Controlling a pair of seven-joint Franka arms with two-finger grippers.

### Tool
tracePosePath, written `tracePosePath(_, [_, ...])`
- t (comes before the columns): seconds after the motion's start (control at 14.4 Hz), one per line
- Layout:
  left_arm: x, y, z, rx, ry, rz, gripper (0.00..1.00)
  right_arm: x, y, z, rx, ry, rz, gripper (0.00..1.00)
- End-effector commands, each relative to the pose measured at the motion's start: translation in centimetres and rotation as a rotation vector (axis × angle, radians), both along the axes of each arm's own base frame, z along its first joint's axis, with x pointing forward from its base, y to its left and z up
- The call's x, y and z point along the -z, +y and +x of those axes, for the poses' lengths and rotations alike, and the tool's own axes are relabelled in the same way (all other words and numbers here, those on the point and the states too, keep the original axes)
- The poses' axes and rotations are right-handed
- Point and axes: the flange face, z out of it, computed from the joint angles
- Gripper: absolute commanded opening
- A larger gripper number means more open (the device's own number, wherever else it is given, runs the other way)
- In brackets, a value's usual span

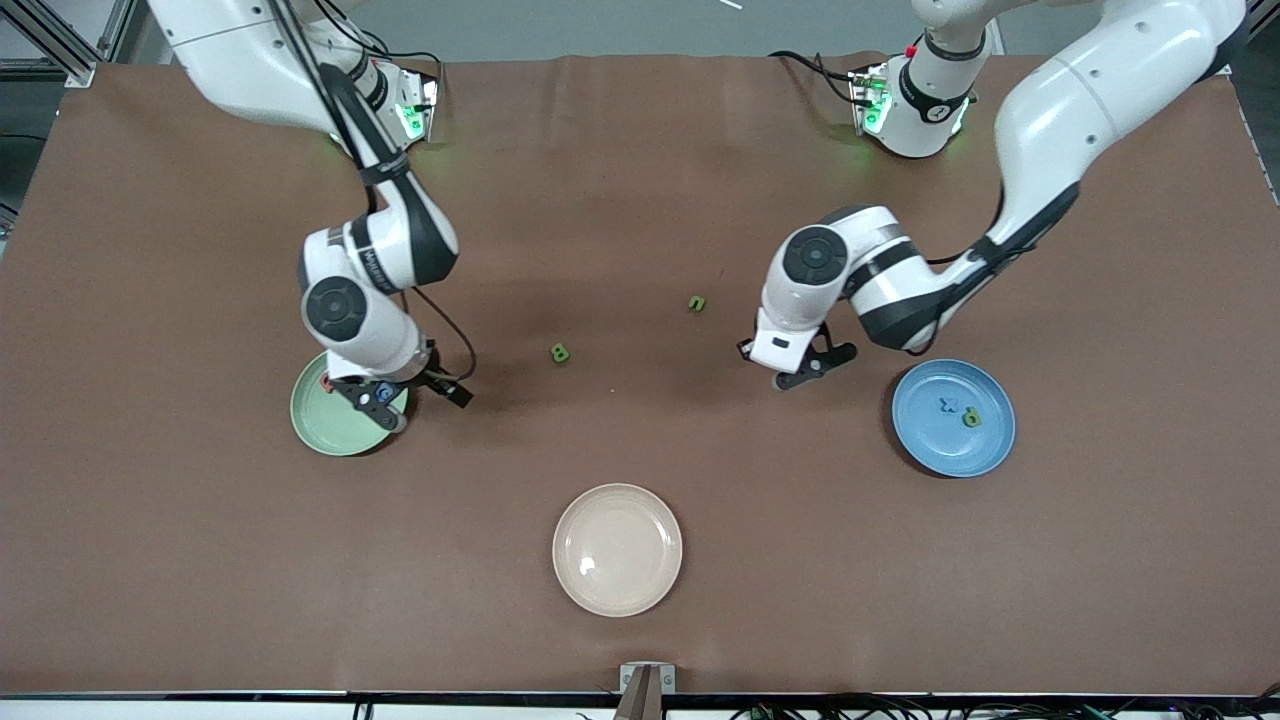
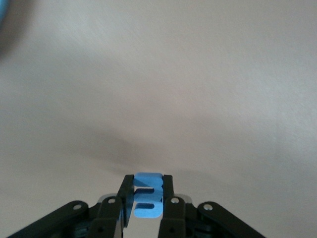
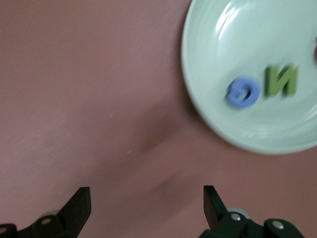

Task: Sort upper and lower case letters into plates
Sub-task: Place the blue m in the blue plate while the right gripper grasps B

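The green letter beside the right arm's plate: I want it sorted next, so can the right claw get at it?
Probably yes. The right claw is open over the mint green plate, holding nothing, and the green letter lies alone on bare table with nothing between them.

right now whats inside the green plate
The green plate holds a blue G and a green N. In the front view the open right gripper covers them; a reddish bit at the rim stays unidentifiable.

The right gripper (image 1: 380, 398) hangs over the mint green plate (image 1: 318, 420); two letters lie in the blue plate (image 1: 925, 440).
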Motion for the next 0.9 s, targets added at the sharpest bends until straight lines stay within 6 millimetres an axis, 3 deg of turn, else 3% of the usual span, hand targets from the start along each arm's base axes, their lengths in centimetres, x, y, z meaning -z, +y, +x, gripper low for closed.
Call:
tracePosePath(0.0, [-3.8, 4.7, 1.4, 0.122, 0.018, 0.036, 0.02, 0.2, 3.5, -1.4, 0.09, -0.018, -0.001, 1.0])
tracePosePath(0.21, [-6.8, 11.7, 3.8, 0.252, 0.037, 0.031, 0.02, 1.3, 7.0, -3.0, 0.147, -0.028, -0.001, 1.0])
tracePosePath(0.35, [-7.2, 16.7, 5.5, 0.346, 0.032, 0.014, 0.02, 2.3, 9.5, -4.5, 0.18, -0.027, -0.007, 1.0])
tracePosePath(0.49, [-6.8, 19.8, 6.8, 0.412, -0.002, 0.021, 0.02, 3.6, 10.7, -5.1, 0.215, -0.042, 0.0, 1.0])
tracePosePath(0.62, [-5.3, 21.6, 7.6, 0.438, -0.031, 0.046, 0.02, 4.4, 11.8, -5.8, 0.213, -0.046, 0.002, 0.95])
tracePosePath(0.83, [-2.5, 22.8, 8.3, 0.439, -0.07, 0.019, 0.03, 5.0, 12.5, -6.2, 0.213, -0.053, 0.008, 0.86])
